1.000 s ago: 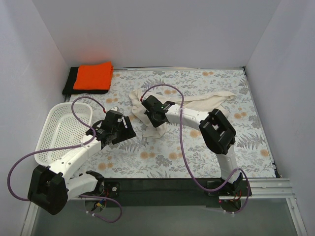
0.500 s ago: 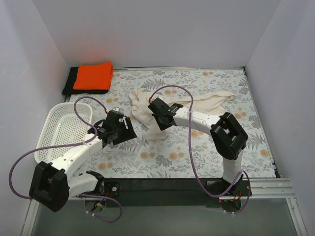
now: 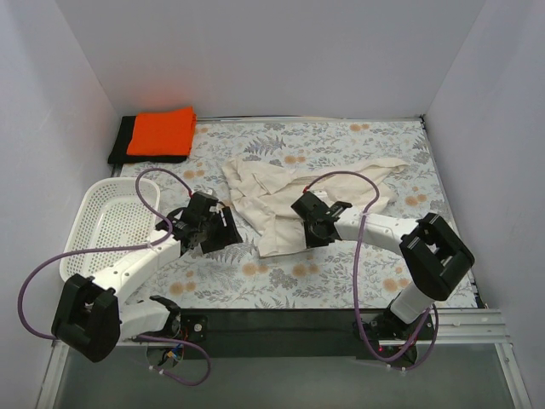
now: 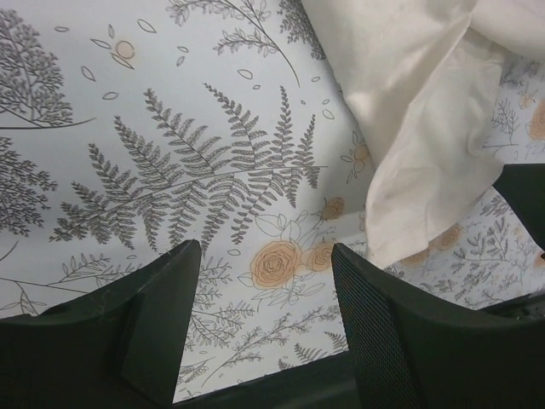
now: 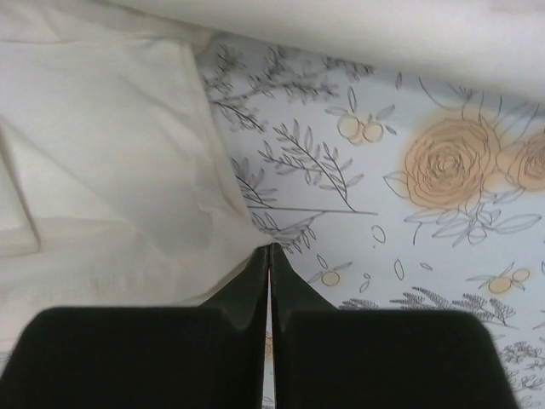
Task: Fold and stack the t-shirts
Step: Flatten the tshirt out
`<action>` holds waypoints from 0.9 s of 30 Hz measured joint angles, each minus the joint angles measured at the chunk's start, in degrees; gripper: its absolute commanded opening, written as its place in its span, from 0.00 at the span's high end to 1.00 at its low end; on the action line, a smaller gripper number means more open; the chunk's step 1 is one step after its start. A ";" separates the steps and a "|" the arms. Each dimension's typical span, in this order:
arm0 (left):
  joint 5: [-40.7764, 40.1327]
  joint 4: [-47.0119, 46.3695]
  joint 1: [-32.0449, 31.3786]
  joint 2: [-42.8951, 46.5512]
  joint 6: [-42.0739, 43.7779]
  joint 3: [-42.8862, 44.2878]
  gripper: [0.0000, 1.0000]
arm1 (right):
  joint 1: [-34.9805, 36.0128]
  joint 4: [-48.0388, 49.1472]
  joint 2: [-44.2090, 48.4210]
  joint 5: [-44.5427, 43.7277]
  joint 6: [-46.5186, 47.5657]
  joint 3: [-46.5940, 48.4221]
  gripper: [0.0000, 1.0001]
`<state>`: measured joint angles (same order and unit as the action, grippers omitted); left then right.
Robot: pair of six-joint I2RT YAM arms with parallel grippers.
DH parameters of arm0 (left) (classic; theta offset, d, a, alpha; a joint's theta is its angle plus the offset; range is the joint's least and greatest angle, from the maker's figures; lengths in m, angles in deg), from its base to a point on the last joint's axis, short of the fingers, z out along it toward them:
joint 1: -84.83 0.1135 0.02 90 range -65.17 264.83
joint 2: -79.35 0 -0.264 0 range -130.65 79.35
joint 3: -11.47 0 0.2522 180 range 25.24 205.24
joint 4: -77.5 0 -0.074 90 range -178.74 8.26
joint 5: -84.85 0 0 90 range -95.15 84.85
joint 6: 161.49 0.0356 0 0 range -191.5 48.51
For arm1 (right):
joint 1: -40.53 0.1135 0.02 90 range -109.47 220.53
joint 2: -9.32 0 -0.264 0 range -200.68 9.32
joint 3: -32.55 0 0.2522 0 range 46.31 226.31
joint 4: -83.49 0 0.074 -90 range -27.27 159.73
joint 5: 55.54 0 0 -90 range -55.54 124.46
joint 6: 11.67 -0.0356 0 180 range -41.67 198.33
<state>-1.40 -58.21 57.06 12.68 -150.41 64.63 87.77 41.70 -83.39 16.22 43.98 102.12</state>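
At the left edge of the overhead view sits the white basket, its near side partly hidden behind my left arm. In the upper left corner the orange tee lies folded on the black tee, which shows only as a dark border. My left hand is released, fingers apart above the bare floral counter, just beside the cream tee. That tee sprawls rumpled mid-counter, cut off at the top of both wrist views. My right hand is clenched, pinching its edge.
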 measured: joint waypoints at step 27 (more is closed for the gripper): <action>0.00 -9.70 -14.47 -11.74 -21.24 0.42 0.43 | -0.55 8.81 7.52 8.90 -2.43 -11.89 0.99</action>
<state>-1.40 -67.92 42.59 0.94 -171.65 65.05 87.22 50.50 -75.87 25.12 41.55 90.23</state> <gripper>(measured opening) 0.581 0.018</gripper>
